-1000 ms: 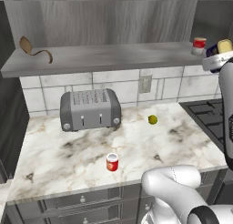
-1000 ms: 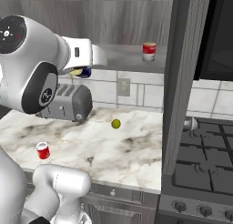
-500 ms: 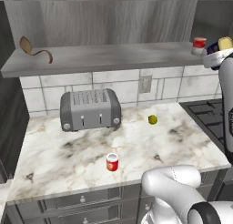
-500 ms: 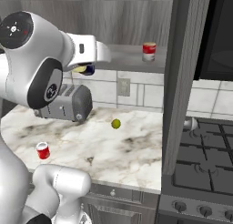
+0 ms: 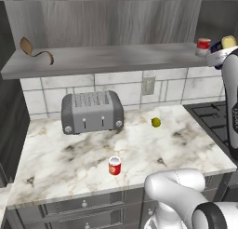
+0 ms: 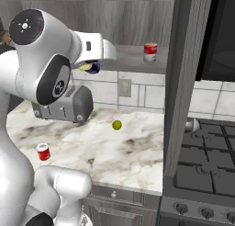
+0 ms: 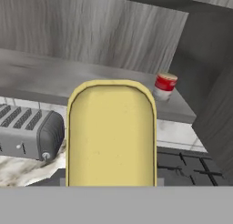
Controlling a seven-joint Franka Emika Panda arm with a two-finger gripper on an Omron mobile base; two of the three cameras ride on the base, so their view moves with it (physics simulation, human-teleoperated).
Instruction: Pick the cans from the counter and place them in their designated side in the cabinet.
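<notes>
Nearby, banded red can stands on cabinet shelf.

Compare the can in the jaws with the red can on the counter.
The held blue can is dark blue with a yellow top; the red can has a white lid. The blue can is up at cabinet shelf height, lying tilted in the gripper; the red can stands upright on the counter. Only the red can is a small cylinder.

I stood in a kitchen: a marble counter bore a toaster, beside a stove, beneath a tiled backsplash.
</notes>
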